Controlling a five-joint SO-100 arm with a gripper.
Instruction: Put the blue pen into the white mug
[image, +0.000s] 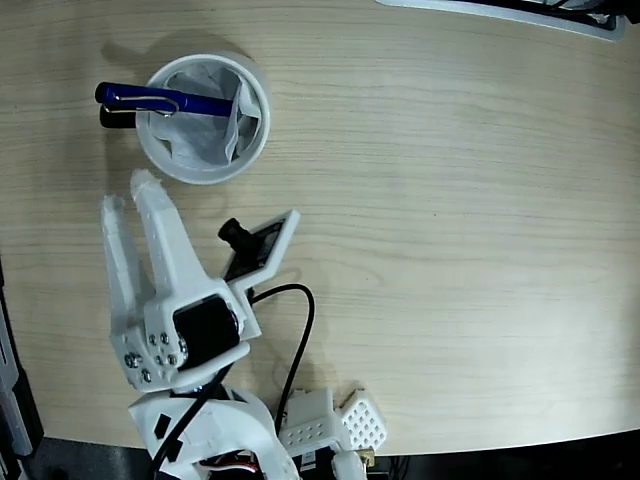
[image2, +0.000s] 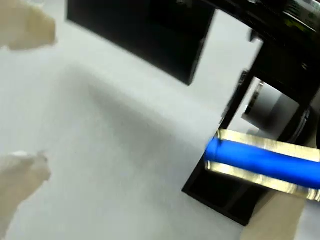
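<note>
Fixed view: blue pen (image: 165, 101) lies across paper-lined white mug (image: 255, 135); gripper (image: 131, 190) jaws apart, empty.

An office or lab desk: pale wood-grain tabletop (image: 450, 200), 3D-printed white robot arm (image: 190, 350).

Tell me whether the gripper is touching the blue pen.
Apart. In the fixed view, bare table shows between the open gripper and the white mug, where the blue pen rests across the rim.
</note>
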